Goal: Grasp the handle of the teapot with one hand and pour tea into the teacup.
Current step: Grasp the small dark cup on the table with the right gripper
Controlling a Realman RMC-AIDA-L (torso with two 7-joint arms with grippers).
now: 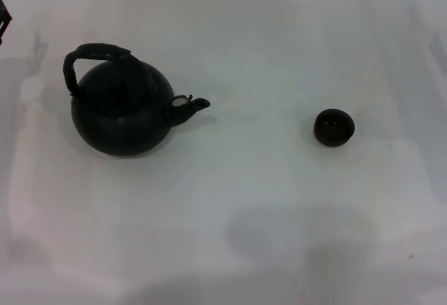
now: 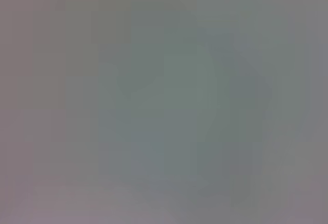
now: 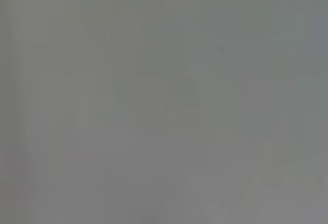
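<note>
In the head view the teapot (image 1: pixel 124 113) stands upright on the left side of the white table, large, round and dark. Its ribbed arched handle (image 1: pixel 94 55) rises over the lid, and its short spout (image 1: pixel 188 107) with a pale spot points right towards the teacup. The teacup (image 1: pixel 334 126), tiny, dark and bowl-like, sits well to the right, apart from the pot. Only a dark sliver of my left gripper (image 1: pixel 3 20) shows at the far left edge, behind and left of the teapot and clear of it. My right gripper is out of view. Both wrist views show only blank grey.
The white table (image 1: pixel 251 200) spreads all around the two objects. Soft shadows lie on it near the front edge and at the left.
</note>
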